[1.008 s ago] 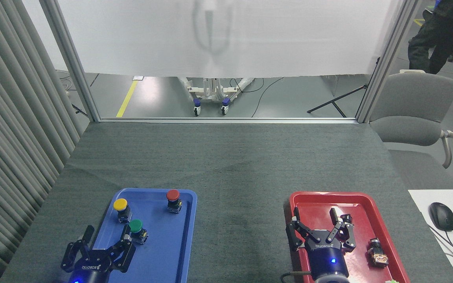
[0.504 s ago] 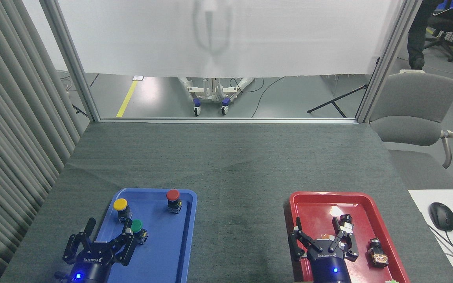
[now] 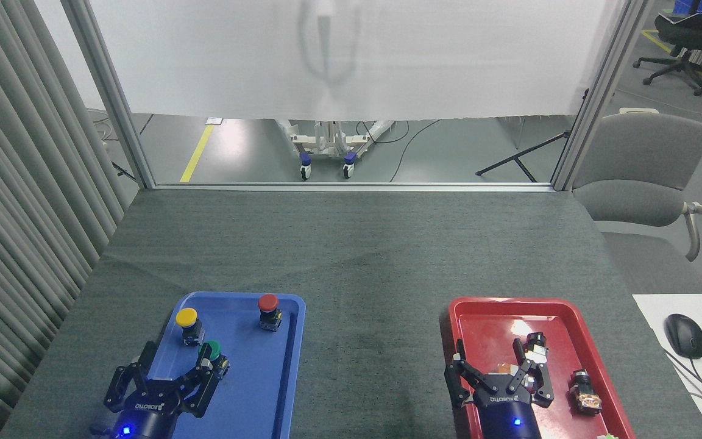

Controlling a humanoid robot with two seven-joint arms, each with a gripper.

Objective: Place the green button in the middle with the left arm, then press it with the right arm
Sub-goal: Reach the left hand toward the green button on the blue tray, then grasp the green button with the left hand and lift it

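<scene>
Dark grey felt-like cloth is covering the table [image 3: 351,244], with a white curtain and a grey office chair [image 3: 640,167] standing behind it; only the head view is on offer.

At about 8 o'clock from the table's centre, the shallow blue plastic tray [image 3: 265,390] is holding three push-buttons. The green button [image 3: 210,351], round-capped on a short black-and-yellow base, is sitting at mid-tray, with the yellow-capped button [image 3: 187,318] at its 11 o'clock and the red-capped button [image 3: 268,303] at its 1 o'clock. The black linked-finger left gripper [image 3: 174,364] is spread wide, grasping nothing, its right finger touching or nearly touching the green cap. Compared with a second ago, it is sitting further right and further up the tray, so its open span is drawing level with the button; the grasp looks imminent, but I cannot tell whether the fingers are straddling it yet.

At 4 o'clock, the red plastic tray [image 3: 491,314] is holding small dark parts. The right gripper [image 3: 490,360], fingers parted and empty, is lower in view than before, pulled back towards 6 o'clock. The bare middle [image 3: 375,341] between the trays is awaiting the button. A person seen earlier at 1 o'clock is gone.
</scene>
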